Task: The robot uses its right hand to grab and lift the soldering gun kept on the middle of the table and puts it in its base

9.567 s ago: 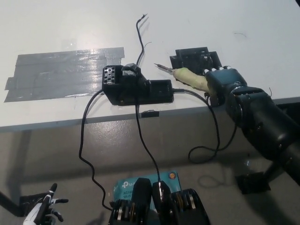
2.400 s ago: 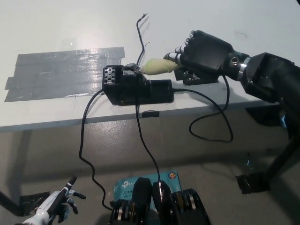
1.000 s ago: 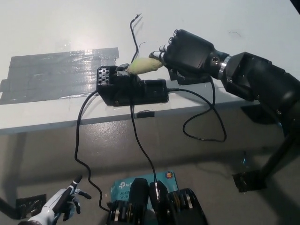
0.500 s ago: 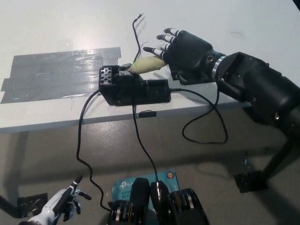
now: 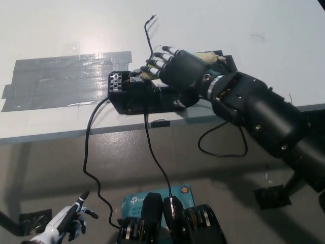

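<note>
White surface (image 5: 61, 30) carries grey tape (image 5: 66, 76) at 9 o'clock, bare room beyond. Left hand (image 5: 63, 223) rests at 7 o'clock, fingers apart. Soldering gun (image 5: 148, 74) sits in the base (image 5: 137, 96) near the front edge; right hand (image 5: 177, 68) hovers above, fingers spread.

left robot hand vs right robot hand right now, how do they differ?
The left robot hand is white; the right robot hand is black. The left hangs low below the table edge, near nothing; the right lies over the soldering base on the table. Both hold nothing, fingers apart.
</note>
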